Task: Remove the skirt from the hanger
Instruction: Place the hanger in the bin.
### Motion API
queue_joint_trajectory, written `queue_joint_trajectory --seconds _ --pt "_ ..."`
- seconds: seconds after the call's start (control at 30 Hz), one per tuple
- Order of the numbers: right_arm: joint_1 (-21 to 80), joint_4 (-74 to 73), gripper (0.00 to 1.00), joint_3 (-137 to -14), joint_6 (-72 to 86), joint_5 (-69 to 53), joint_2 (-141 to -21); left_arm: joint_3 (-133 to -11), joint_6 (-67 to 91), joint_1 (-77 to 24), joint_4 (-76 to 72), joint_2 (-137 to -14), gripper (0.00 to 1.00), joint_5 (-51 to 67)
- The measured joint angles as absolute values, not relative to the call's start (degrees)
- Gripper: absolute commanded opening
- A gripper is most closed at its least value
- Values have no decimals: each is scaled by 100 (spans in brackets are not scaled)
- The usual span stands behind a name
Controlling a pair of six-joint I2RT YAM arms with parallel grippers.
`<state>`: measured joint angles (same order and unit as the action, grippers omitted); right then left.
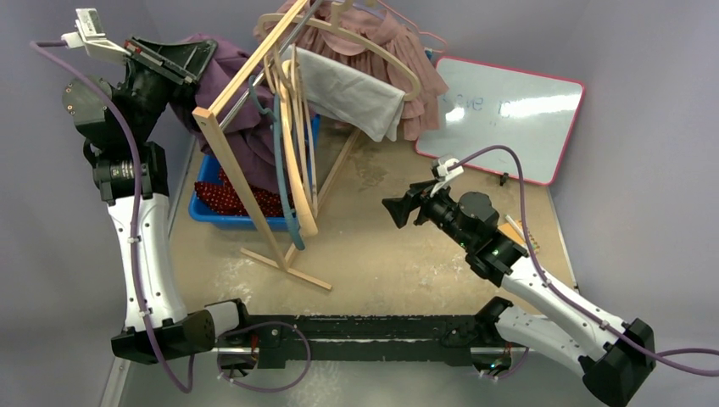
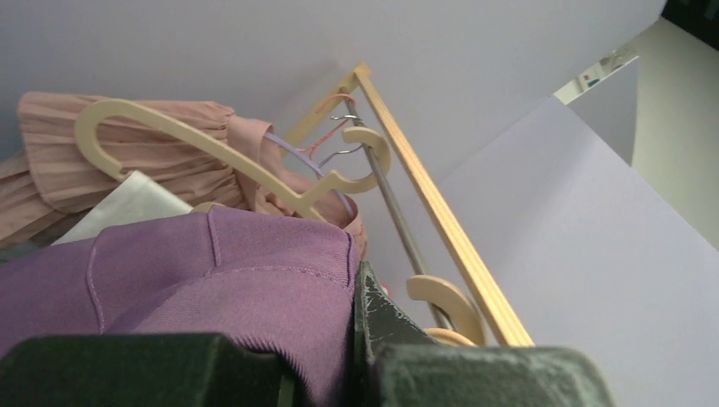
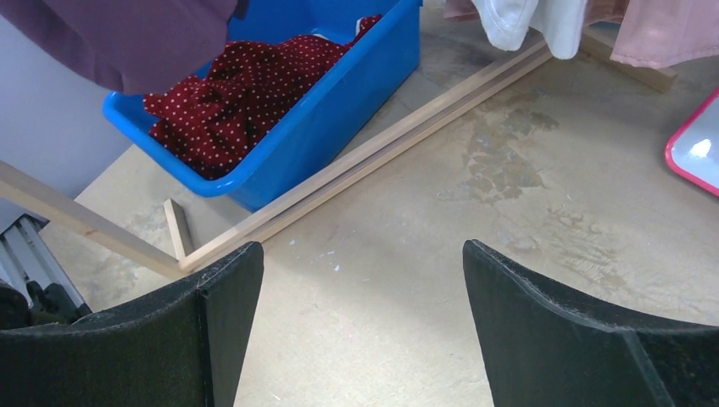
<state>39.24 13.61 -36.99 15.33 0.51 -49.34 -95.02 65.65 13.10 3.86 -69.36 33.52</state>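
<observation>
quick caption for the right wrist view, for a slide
Open fingers of the right gripper hover over the table, facing a blue bin of red polka-dot cloth beyond the rack's wooden rail.

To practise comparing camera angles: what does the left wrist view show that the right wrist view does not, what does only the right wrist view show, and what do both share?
Only the left wrist view: the left gripper shut on the purple garment, cream hangers hooked over the metal rail, and the rack's wooden top bar.
Only the right wrist view: the right gripper open above the table, the blue bin holding a red dotted cloth, and a whiteboard corner.
Both: the purple garment, the pink garment and the white cloth.
</observation>
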Motion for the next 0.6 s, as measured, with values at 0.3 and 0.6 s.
queue_joint_trajectory --seconds 0.3,0.6 --pt "3924 1273 88 -3662 1533 60 -4659 -8486 5874 1310 1007 -6845 0 2860" --pt "3924 1221 88 -3651 1531 84 -4482 -7227 4532 1310 2112 -6997 0 1715"
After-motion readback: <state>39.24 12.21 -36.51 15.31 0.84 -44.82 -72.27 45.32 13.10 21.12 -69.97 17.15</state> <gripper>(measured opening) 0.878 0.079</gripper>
